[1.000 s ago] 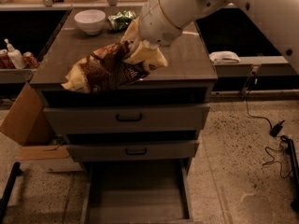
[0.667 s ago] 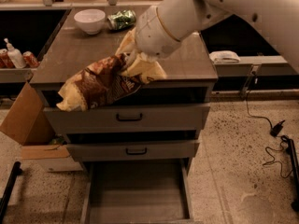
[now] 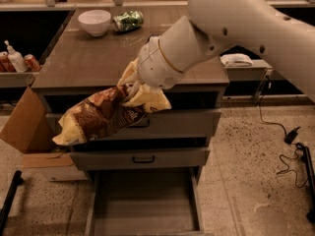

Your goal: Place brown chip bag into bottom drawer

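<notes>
Gripper [image 3: 134, 91] sits at the end of the white arm [image 3: 236, 23], out past the front edge of the cabinet top [image 3: 83, 63], at about the level of that edge. It is clamped on the upper yellow end of the chip bag [image 3: 101, 116]; the fingers themselves are mostly buried in the crumpled foil.

The chip bag hangs clear of the cabinet top, slanting down and to the left in the camera view. Its brown middle lies across the upper drawer front [image 3: 192, 124], and its lower yellow end reaches the gap above the lower drawer front [image 3: 172, 157]. It touches no surface that can be seen.

The bottom drawer [image 3: 145, 203] is pulled out at floor level, below the bag and slightly right of its low end. Its floor is bare.

On the cabinet top, at the back: a white bowl [image 3: 95, 21] with a green can [image 3: 126, 21] lying on its side just beside it.

A cardboard box [image 3: 24, 124] leans at the cabinet's left. Black cables [image 3: 290, 146] lie on the speckled floor at right.
</notes>
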